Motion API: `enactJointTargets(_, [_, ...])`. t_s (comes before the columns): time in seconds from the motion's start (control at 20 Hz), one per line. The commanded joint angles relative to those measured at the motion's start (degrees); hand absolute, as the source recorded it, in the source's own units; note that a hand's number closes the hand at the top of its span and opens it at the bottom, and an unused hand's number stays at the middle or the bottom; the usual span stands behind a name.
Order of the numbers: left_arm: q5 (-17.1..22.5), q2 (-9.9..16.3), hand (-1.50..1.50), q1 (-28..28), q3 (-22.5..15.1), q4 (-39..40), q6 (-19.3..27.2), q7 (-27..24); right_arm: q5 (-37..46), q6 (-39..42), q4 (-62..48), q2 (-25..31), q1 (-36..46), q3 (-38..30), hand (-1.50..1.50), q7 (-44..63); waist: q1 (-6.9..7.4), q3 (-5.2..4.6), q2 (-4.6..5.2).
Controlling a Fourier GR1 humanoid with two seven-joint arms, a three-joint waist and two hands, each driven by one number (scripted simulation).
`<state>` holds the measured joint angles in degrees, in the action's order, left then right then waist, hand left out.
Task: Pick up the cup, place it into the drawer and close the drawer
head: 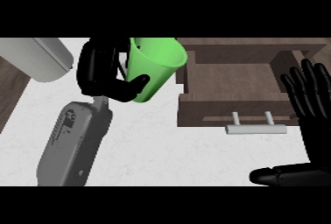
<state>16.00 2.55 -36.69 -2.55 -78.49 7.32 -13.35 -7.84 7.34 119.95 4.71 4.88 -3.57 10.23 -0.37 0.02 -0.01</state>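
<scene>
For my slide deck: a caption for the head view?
Left hand holds green cup beside the open drawer; right hand open.

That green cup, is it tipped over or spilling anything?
The green plastic cup is tilted in the left hand, beside the open wooden drawer. Nothing spilled shows.

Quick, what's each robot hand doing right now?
Left robot hand: closed around the green cup.
Right robot hand: open, holding nothing.
</scene>
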Motion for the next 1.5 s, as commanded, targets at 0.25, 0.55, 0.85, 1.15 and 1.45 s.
enactJointTargets(0.25, [-4.72, -2.12, 1.5, -12.85, -0.74, 7.37, 5.29, 5.93, -1.96, 0.17, -4.69, 1.78, 3.77, -3.46, -1.5, 0.99, 0.0, 0.0, 0.08])
enactJointTargets(0.55, [-4.39, -1.08, 1.5, -19.05, 0.86, 17.18, 4.38, 5.14, -1.91, 1.91, -2.36, 0.57, -1.08, -2.03, -1.5, -2.68, -0.21, 0.0, 0.1])
enactJointTargets(0.85, [0.98, -2.53, 1.5, -25.88, -8.88, 22.18, 16.1, 6.13, -4.37, 3.82, -3.49, 3.16, 0.39, -4.59, -1.5, -1.86, -0.79, 0.02, 0.07])
enactJointTargets(1.15, [5.31, -2.54, 1.5, -32.0, -8.32, 39.6, 15.02, -3.35, -1.7, 1.19, -3.14, 1.04, 2.72, -1.7, -1.5, -0.73, -1.78, 0.01, 0.51])
enactJointTargets(1.45, [12.22, -2.54, 1.5, -33.9, -14.63, 45.7, 15.63, -5.64, -1.31, 2.34, -5.12, 1.29, 1.73, -2.34, -1.5, -3.88, -2.49, 0.03, 0.57])
